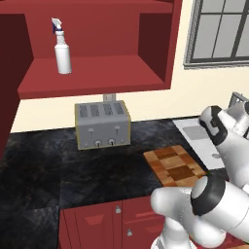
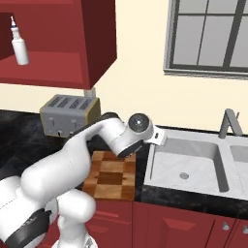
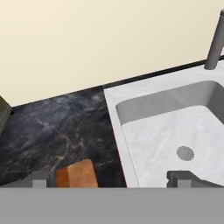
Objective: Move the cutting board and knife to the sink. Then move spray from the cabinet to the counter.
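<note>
the tool (image 3: 109,179) stands wide open and empty, straddling the checkered wooden cutting board (image 2: 111,177) and white rectangular sink (image 2: 186,167). descending from here, it could catch only the board's corner, so the board might tip or skid across the black marbled worktop (image 1: 44,165).

A grey four-slot toaster (image 1: 102,124) with yellowish edges stands upright against the cream wall (image 2: 140,87), its front showing two small knobs and two levers. It sits below the red shelving, with a pale grey strip on the wall just above it. A window (image 2: 208,36) with a grey frame and sill, split into panes by grey bars, is set in the same wall, to the right of the toaster. Red base cabinets (image 1: 104,221) with small round knobs run under the bench.
</note>
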Tool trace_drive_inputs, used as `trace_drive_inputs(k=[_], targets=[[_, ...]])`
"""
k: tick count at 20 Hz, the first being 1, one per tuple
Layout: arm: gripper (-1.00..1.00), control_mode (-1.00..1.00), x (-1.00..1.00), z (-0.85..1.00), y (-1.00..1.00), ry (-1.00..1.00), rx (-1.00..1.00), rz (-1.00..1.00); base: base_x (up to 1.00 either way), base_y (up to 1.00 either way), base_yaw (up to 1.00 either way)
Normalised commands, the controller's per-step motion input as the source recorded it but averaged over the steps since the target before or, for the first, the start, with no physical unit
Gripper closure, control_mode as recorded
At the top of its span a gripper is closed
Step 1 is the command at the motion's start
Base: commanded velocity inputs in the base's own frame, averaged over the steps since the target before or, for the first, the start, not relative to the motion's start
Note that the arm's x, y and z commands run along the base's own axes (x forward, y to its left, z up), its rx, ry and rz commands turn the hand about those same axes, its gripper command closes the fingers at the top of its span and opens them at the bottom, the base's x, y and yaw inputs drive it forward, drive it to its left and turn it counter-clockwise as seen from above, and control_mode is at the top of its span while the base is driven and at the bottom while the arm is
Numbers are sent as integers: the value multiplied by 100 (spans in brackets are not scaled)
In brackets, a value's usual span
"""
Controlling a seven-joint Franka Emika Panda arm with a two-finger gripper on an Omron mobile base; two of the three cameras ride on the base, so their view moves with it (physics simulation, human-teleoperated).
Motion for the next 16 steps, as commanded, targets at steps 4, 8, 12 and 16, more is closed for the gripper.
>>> trace_drive_inputs(k=[4,8,12,16], targets=[[-100,-100,-83,58,0,1,0,0,0,0,0],[-100,-100,-91,1,0,-3,3,0,0,0,0],[-100,-100,-89,0,0,-11,10,0,0,0,0],[-100,-100,-84,1,0,-11,15,-1,0,0,0]])
